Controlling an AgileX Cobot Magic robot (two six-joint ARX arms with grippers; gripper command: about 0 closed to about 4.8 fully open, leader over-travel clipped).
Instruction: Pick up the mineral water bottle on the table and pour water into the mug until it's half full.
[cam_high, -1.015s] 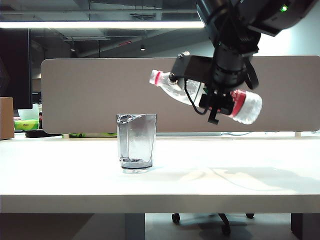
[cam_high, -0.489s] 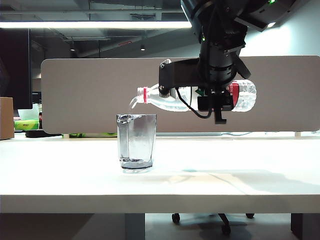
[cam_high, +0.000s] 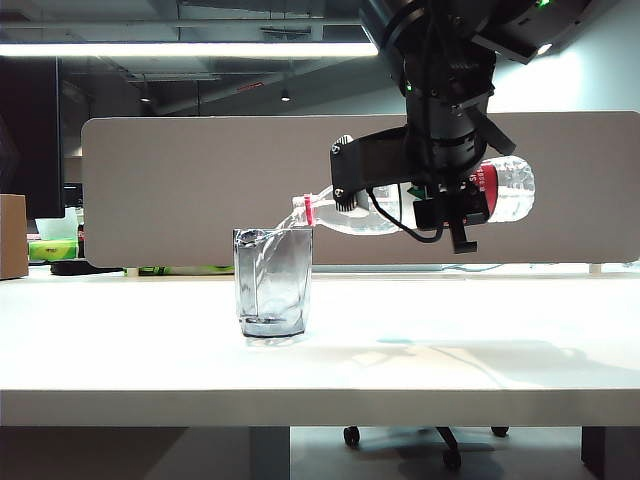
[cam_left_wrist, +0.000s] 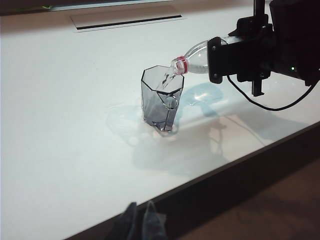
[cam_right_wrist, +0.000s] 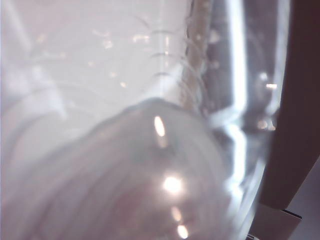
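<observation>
Mineral water bottle (cam_high: 370, 212), clamped in right gripper (cam_high: 440, 200), pours into mug (cam_high: 273, 284); left gripper's (cam_left_wrist: 141, 222) jaws together

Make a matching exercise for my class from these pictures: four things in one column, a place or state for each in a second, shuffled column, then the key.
Things
1. clear plastic mineral water bottle with red neck ring
2. smoky-grey faceted glass mug
3. right gripper
4. left gripper

Places or states
A. stands upright on the white table
B. clamped round the bottle's body
C. tipped, mouth at the mug's rim, water running out
D. held up high, away from the mug

Pairs: 1-C, 2-A, 3-B, 4-D
</observation>
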